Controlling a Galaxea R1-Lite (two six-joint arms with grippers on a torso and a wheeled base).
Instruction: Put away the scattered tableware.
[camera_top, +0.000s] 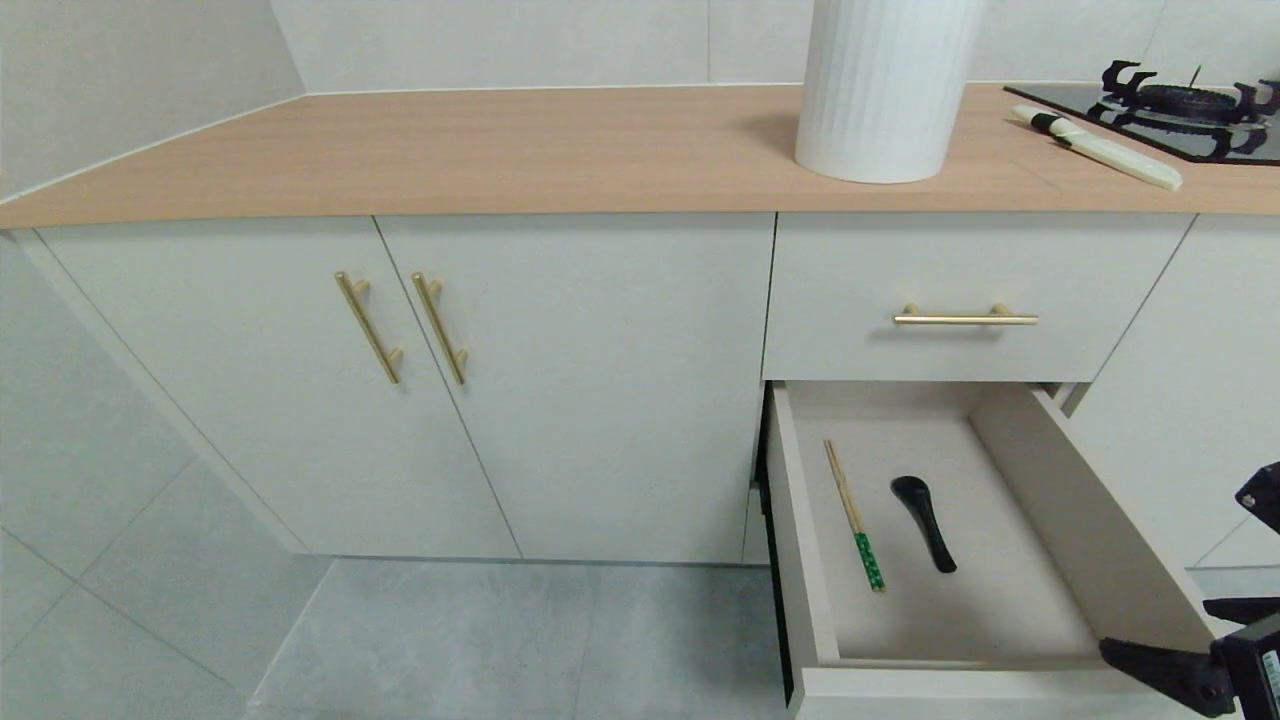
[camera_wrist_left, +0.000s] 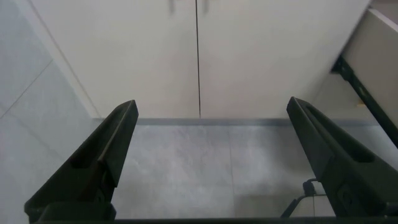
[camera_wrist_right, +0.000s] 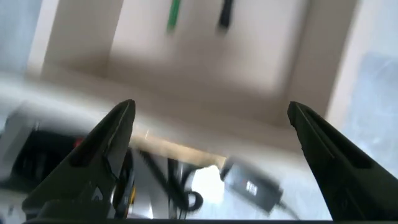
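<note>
Hovering released at the open drawer's (camera_top: 1062, 500) front corner, the right pincer (camera_top: 1155, 627) grips nothing. The left pincer (camera_wrist_left: 211, 104), likewise released, faces the cabinet doors (camera_wrist_left: 261, 56). Chopsticks (camera_top: 853, 515) and black spoon (camera_top: 923, 522) lie apart inside the drawer. Closing probably follows: press the front panel squarely, evenly.

You've got tan chopsticks (camera_top: 852, 512) w/ green speckled ends, black spoon (camera_top: 925, 525), cream drawer (camera_top: 798, 540), white ribbed vase (camera_top: 885, 90), wood-grain counter (camera_top: 450, 140), gold handles (camera_top: 965, 319), cream knife (camera_top: 1110, 155) w/ black band, grey floor (camera_top: 450, 640)
</note>
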